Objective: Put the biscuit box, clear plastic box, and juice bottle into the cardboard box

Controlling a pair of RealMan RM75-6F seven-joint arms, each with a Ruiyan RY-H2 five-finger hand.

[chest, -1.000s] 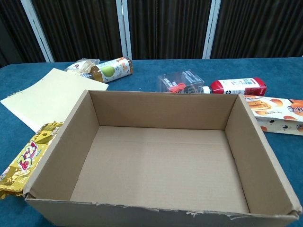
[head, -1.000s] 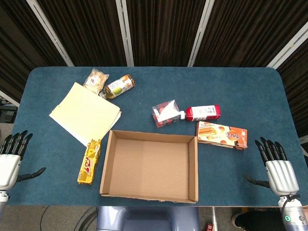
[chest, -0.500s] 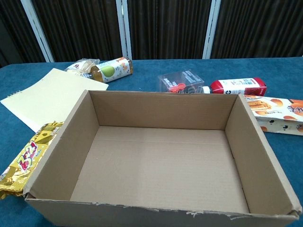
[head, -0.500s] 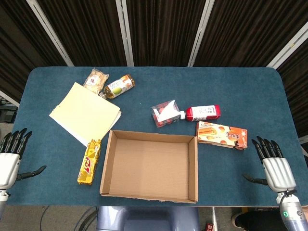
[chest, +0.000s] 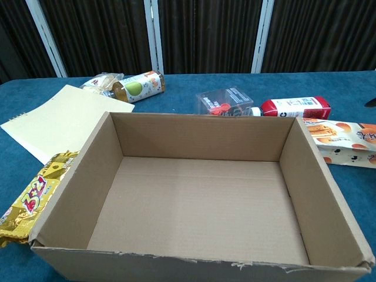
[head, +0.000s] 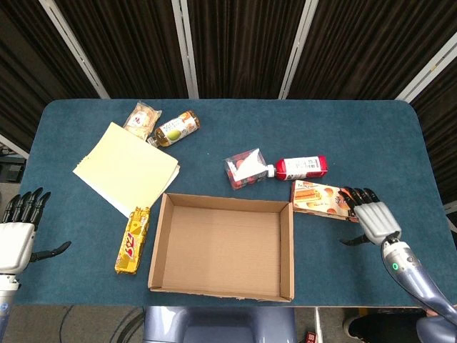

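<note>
The open, empty cardboard box [head: 158, 241] [chest: 198, 126] sits at the table's near middle. Just past its far right corner lies the orange biscuit box [head: 318, 197] [chest: 343, 141]. The clear plastic box [head: 245, 168] [chest: 225, 100] with red contents and a red-labelled bottle [head: 302, 167] [chest: 295, 107] lie side by side behind it. An amber bottle with a green apple label [head: 176, 128] [chest: 138, 86] lies at the far left. My right hand [head: 371, 217] is spread flat with its fingertips over the biscuit box's right end, holding nothing; one dark fingertip [chest: 371, 102] shows in the chest view. My left hand [head: 18, 234] hangs open off the table's near left edge.
A pale yellow notepad [head: 127, 166] [chest: 56, 120] lies left of the cardboard box. A yellow snack bar [head: 133, 240] [chest: 32, 200] lies just left of the box. A small snack packet [head: 142, 118] [chest: 100, 82] lies beside the amber bottle.
My right hand has moved forward and left, from the table's near right corner to the biscuit box's right end. The left hand has barely shifted. No object has moved.
</note>
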